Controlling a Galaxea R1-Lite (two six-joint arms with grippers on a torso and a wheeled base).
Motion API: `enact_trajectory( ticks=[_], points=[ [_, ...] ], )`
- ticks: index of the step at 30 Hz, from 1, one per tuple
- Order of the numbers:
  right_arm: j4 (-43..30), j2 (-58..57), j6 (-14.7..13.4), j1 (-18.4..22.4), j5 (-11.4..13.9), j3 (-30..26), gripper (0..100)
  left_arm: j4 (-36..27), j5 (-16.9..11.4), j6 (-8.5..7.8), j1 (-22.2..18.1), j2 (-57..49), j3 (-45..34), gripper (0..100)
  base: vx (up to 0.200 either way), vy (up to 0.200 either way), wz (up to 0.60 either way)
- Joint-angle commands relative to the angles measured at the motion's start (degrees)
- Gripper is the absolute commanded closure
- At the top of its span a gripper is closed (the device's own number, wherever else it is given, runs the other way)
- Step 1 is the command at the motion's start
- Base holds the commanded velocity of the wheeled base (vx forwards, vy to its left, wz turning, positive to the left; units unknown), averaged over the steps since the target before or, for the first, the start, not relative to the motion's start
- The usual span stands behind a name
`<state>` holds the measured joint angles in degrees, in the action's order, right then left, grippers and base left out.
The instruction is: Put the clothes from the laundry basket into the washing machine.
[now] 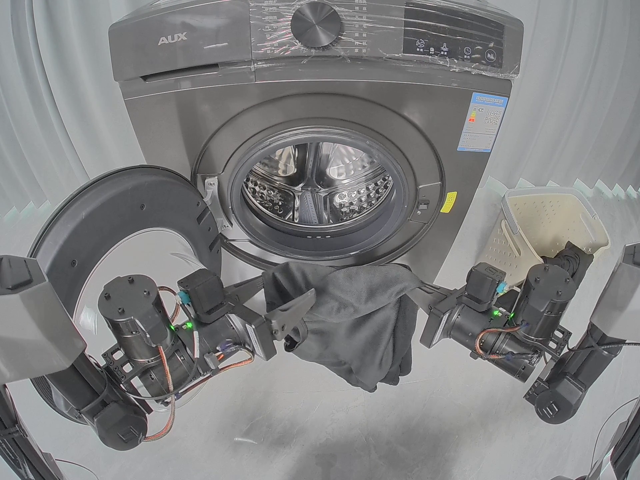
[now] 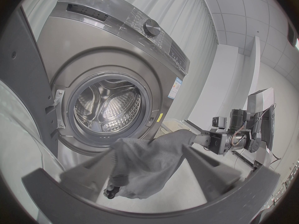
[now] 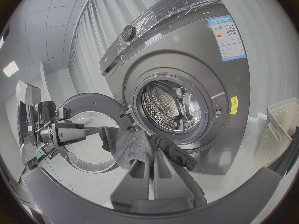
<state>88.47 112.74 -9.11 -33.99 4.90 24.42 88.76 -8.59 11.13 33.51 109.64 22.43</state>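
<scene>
A dark grey garment (image 1: 360, 321) hangs in front of the washing machine's open drum (image 1: 317, 181), just below its rim. My right gripper (image 3: 152, 159) is shut on the garment's right end (image 3: 140, 147) and holds it up. My left gripper (image 2: 149, 149) is open with its fingers wide apart; the garment's left end (image 2: 140, 162) drapes over one finger (image 2: 93, 171). In the head view the left gripper (image 1: 290, 287) and the right gripper (image 1: 415, 289) face each other with the cloth stretched between them. The cream laundry basket (image 1: 553, 215) stands to the right of the machine with dark clothes (image 1: 572, 255) in it.
The machine's round door (image 1: 120, 215) is swung fully open to the left, close behind my left arm. The basket (image 3: 280, 125) leans beside the machine's right corner. Bare floor lies in front of the machine under the hanging garment.
</scene>
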Motion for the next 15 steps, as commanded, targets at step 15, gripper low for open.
enact_trajectory(
  ticks=[15],
  points=[
    [0.0, -4.3, 0.2, 0.2, 0.1, -1.0, 100, 0.0, 0.0, -0.06, 0.1, 2.5, -1.0, 100, 0.000, 0.000, 0.00]
  ],
)
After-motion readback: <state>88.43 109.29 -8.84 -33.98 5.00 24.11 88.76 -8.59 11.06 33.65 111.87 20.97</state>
